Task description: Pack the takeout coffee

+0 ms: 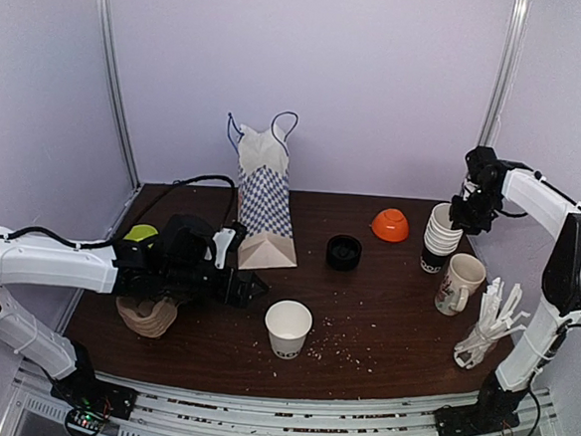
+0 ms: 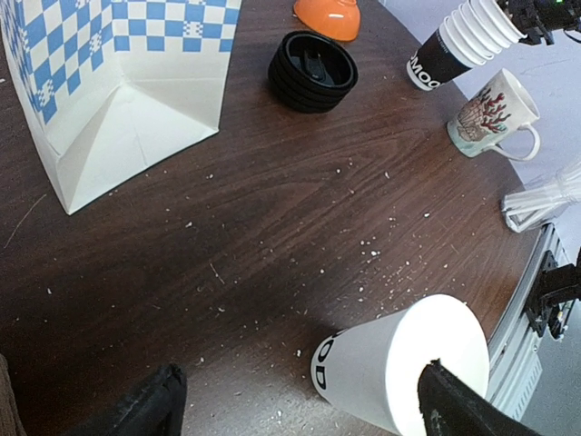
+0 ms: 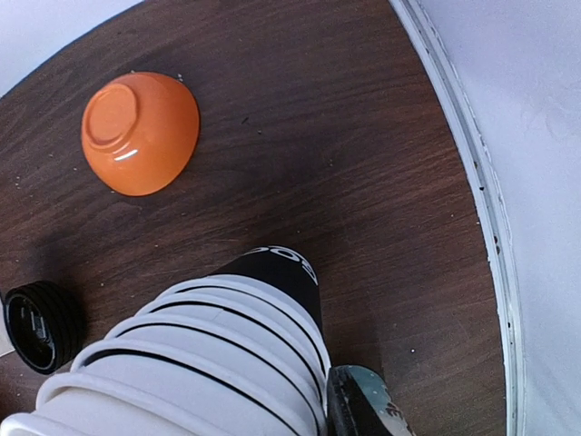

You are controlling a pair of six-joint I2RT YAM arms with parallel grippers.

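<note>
A single white paper cup (image 1: 288, 328) with black print on its lower part stands open-topped at the front middle of the table, with no lid on it. It also shows in the left wrist view (image 2: 399, 368). A stack of round black lids (image 1: 344, 252) sits behind it. A blue-checked paper bag (image 1: 267, 201) stands upright at the back. My left gripper (image 1: 253, 287) is open and empty just left of the cup, and its right finger (image 2: 458, 409) overlaps the cup's rim in the wrist view. My right gripper (image 1: 467, 212) is at the top of a tall stack of lidless cups (image 1: 441, 231). One finger (image 3: 363, 404) lies against the stack's rims (image 3: 200, 363), and the other is hidden.
An orange bowl (image 1: 391, 224) lies upside down at the back right. A white printed mug (image 1: 457, 283) stands right of the cup stack, and wrapped white cutlery (image 1: 491, 324) lies at the right edge. A brown stack (image 1: 146, 315) and a green object (image 1: 140, 232) sit by my left arm. Crumbs dot the table.
</note>
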